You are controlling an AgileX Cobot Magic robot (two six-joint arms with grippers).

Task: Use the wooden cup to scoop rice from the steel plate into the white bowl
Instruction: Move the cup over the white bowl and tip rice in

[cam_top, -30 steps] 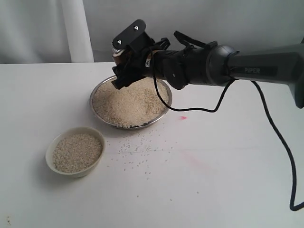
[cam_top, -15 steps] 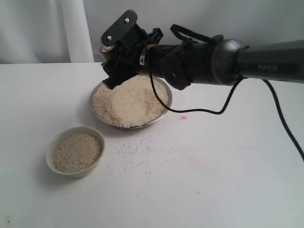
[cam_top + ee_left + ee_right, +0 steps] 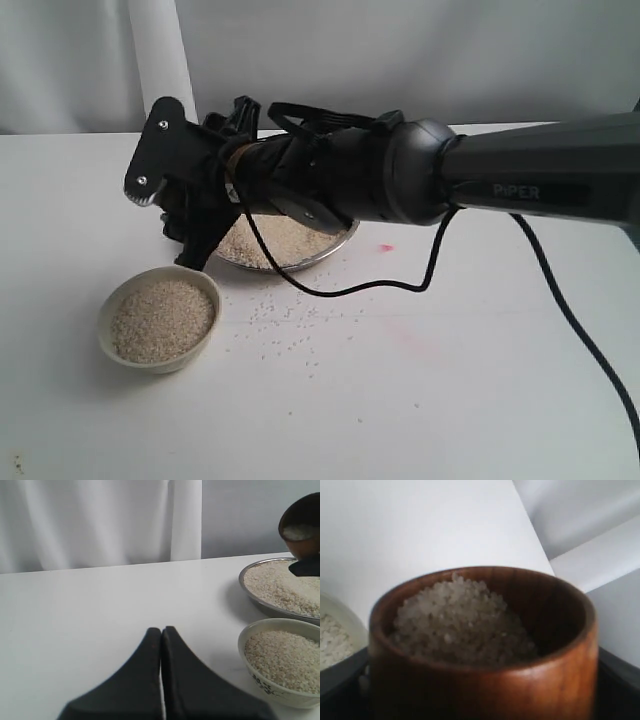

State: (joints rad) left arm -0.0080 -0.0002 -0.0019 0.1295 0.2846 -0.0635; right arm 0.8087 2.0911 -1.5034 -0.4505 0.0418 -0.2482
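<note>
wooden cup (image 3: pixel 480 685) | moved off steel plate (image 3: pixel 255 600) | toward white bowl (image 3: pixel 158 364)

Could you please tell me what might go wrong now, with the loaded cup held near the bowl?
1. The wooden cup is filled with rice close to its brim; a jolt or early tilt could add to the loose grains on the table.
2. The white bowl already looks fairly full, so tipping in the whole load may overflow it.
3. The right pincer hangs well above the bowl's height but might knock its rim if lowered too far.
</note>
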